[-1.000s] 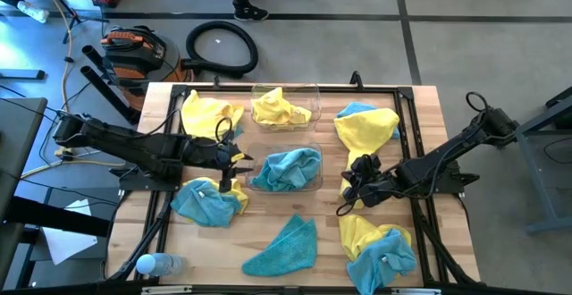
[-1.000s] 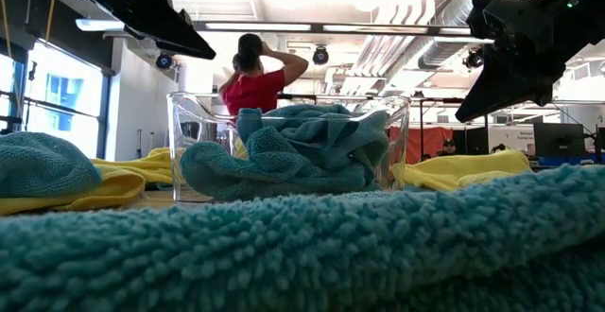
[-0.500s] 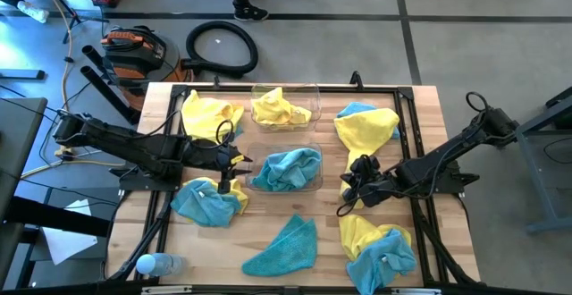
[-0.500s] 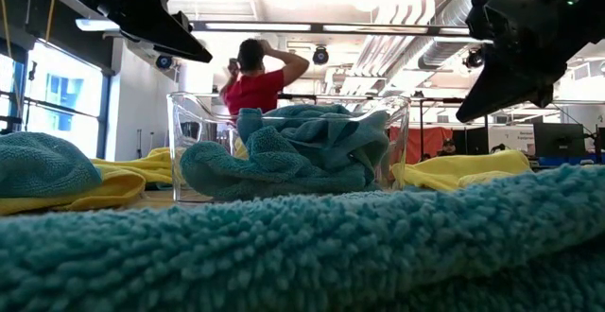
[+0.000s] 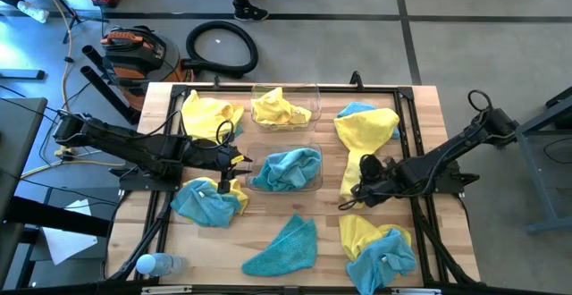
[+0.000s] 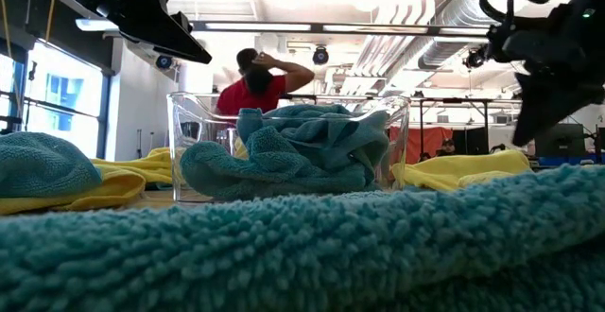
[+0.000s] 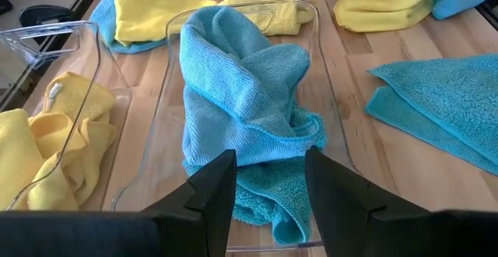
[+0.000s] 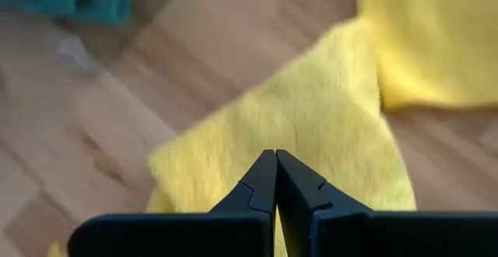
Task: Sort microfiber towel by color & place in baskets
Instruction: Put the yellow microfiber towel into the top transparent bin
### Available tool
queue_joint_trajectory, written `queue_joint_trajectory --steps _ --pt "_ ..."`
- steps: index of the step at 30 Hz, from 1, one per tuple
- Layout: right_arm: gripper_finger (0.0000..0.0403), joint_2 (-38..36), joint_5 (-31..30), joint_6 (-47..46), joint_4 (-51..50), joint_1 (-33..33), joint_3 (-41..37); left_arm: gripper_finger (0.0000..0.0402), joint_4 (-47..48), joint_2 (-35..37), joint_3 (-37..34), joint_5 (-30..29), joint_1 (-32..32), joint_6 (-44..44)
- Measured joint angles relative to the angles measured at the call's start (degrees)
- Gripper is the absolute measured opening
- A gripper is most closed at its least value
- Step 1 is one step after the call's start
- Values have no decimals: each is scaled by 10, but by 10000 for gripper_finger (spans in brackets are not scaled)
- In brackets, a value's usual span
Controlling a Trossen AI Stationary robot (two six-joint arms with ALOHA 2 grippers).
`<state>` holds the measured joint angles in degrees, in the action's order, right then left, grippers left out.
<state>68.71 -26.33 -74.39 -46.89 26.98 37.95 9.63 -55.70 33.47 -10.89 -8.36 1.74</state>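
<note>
Two clear baskets stand mid-table: the far basket (image 5: 313, 91) holds a yellow towel (image 5: 279, 109), the near basket (image 5: 315, 184) holds blue towels (image 5: 284, 168). My left gripper (image 7: 268, 183) hangs open at the near basket's left end, above the blue towels (image 7: 241, 93), touching nothing. My right gripper (image 8: 275, 160) is shut and points steeply down over a yellow towel (image 8: 327, 132) right of the baskets; in the low view my right gripper (image 6: 525, 134) is clear above that yellow towel (image 6: 463, 170). Other yellow and blue towels lie loose on the wood.
Loose towels lie around the baskets: yellow (image 5: 207, 114) at far left, yellow over blue (image 5: 366, 125) at far right, blue with yellow (image 5: 207, 201) at near left, blue (image 5: 284, 246) near the front edge, yellow with blue (image 5: 380, 246) at near right. A plastic bottle (image 5: 156, 264) lies at the front left corner.
My right gripper has tipped more steeply downward and rolled about its own line, staying shut over the yellow towel right of the baskets. No towel has moved.
</note>
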Motion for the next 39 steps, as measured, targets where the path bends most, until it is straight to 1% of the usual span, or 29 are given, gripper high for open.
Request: queue_joint_trajectory --steps 3,6,9,15,20,23,25,29,32,34,37,38,39 --pt "5 0 35 -3 -5 0 -2 142 0 0 0 0 0 0" --pt "24 0 59 -6 -6 0 -2 142 0 0 0 0 0 -1" --pt "59 0 57 -3 -8 0 -2 142 0 0 0 0 0 -2" --pt "144 7 25 -5 -32 0 -3 142 0 0 0 0 0 -2" --pt "199 54 25 -3 -31 0 -3 142 3 0 0 0 0 -5" --pt "216 97 35 -2 -20 0 -3 142 8 0 0 0 0 -7" --pt "221 128 47 -1 -8 0 -3 142 9 0 0 0 0 -9" --pt "213 187 73 9 19 -1 -1 142 11 0 0 0 0 -11" --pt "181 212 78 5 26 -1 3 142 11 0 0 0 0 -6" --pt "140 214 76 -2 34 0 3 142 10 0 0 0 0 2" --pt "51 195 82 5 47 -1 -1 142 8 0 0 0 0 4" --pt "27 182 84 12 47 -2 -1 142 7 0 0 0 0 5" --pt "16 169 84 18 44 -3 -2 142 -3 0 -6 0 0 11"
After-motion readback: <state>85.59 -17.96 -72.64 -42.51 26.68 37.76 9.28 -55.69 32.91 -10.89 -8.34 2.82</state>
